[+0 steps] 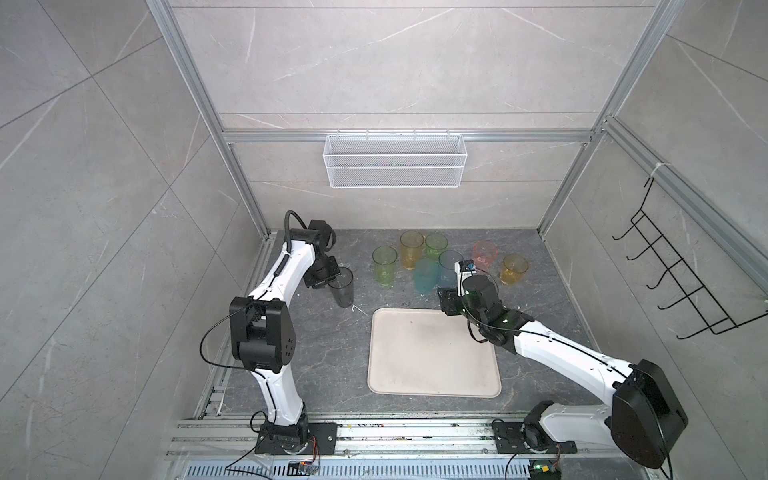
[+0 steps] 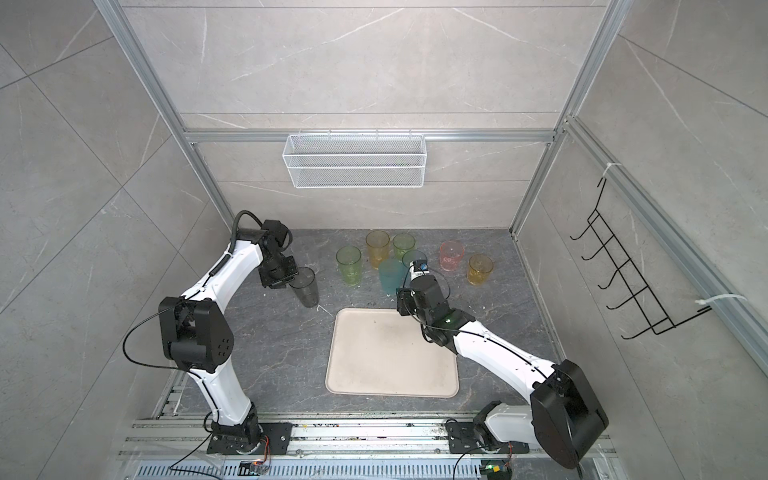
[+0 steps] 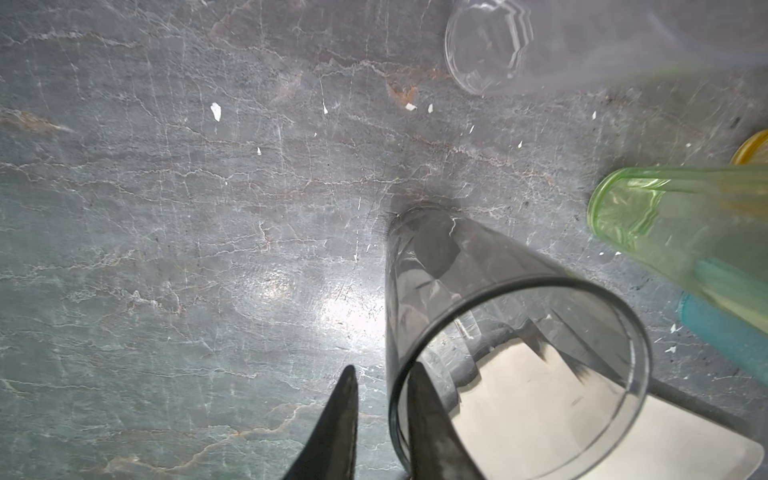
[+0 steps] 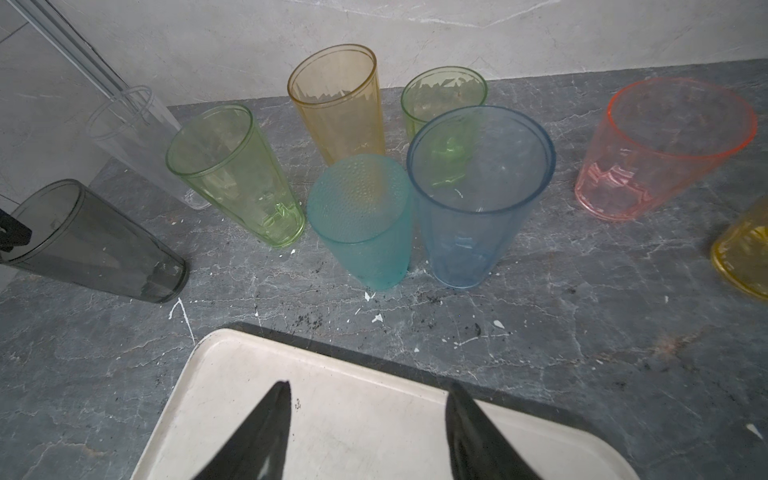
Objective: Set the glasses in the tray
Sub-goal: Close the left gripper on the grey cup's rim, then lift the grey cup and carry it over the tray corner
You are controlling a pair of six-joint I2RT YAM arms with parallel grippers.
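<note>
The dark marbled table (image 1: 332, 365) fills the floor of the cell. The cream tray (image 1: 432, 357) lies flat on its near middle. A white wire basket (image 1: 395, 160) hangs on the far wall, well apart from everything on the table.

The right gripper (image 4: 369, 386) hangs over the tray's far edge, toward the right. Its jaws stand wide, with only tray surface between them (they grip nothing).

The left gripper (image 3: 383, 365) is at the far left, at the rim of the smoky grey tumbler (image 1: 343, 286). One finger reaches inside the mouth and the other stays outside, so the narrow jaws straddle the wall. A strip of table shows between the outer finger and the wall, so I cannot tell whether they pinch it. This tumbler stands on the table, off the tray, to the left of its far left corner.

The other glasses stand on the table beyond the tray's far edge. From the left come the tall green tumbler (image 1: 384, 266) and the tall amber tumbler (image 1: 411, 249). The teal tumbler (image 1: 426, 276) stands just beside the blue tumbler (image 1: 449, 266), and these two are the nearest to the tray. The short green tumbler (image 1: 435, 246) stands farther back, behind the blue one. To the right are the pink tumbler (image 1: 485, 255) and the short amber tumbler (image 1: 514, 269). The clear tumbler (image 4: 137, 137) is faint in the right wrist view, to the left of the tall green one and close to the far wall.
</note>
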